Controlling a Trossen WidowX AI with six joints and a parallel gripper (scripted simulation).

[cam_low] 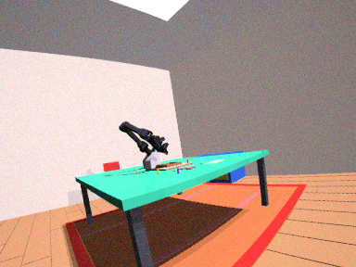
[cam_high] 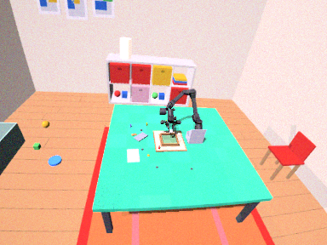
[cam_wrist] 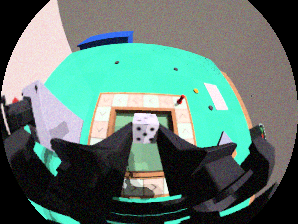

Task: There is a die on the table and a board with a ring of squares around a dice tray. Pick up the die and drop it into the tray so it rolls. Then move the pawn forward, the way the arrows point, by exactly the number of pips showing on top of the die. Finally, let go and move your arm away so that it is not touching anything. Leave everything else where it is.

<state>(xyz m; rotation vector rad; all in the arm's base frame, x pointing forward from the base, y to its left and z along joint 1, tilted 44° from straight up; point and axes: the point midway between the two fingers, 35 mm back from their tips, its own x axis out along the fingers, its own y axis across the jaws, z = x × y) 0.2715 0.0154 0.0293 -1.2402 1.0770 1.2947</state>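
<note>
My gripper (cam_wrist: 144, 125) (cam_high: 170, 125) (cam_low: 163, 149) is shut on the white die (cam_wrist: 145, 129), whose dark pips show between the dark fingers in the wrist view. It hangs above the green dice tray (cam_wrist: 143, 156) (cam_high: 169, 139) in the middle of the board (cam_high: 159, 146) (cam_wrist: 103, 111) (cam_low: 172, 165). The board is tan, with a ring of pale squares round the tray. A small red pawn (cam_wrist: 180, 99) stands at the board's corner in the wrist view. The die is too small to make out in the top and exterior views.
The arm's grey base block (cam_high: 196, 136) (cam_low: 151, 161) (cam_wrist: 47, 112) stands beside the board. A white card (cam_high: 133, 155), a grey card (cam_high: 140, 136) and small coloured pegs (cam_high: 147, 155) lie on the teal table (cam_high: 179, 187). A shelf (cam_high: 151, 81) stands behind and a red chair (cam_high: 293, 153) to the right.
</note>
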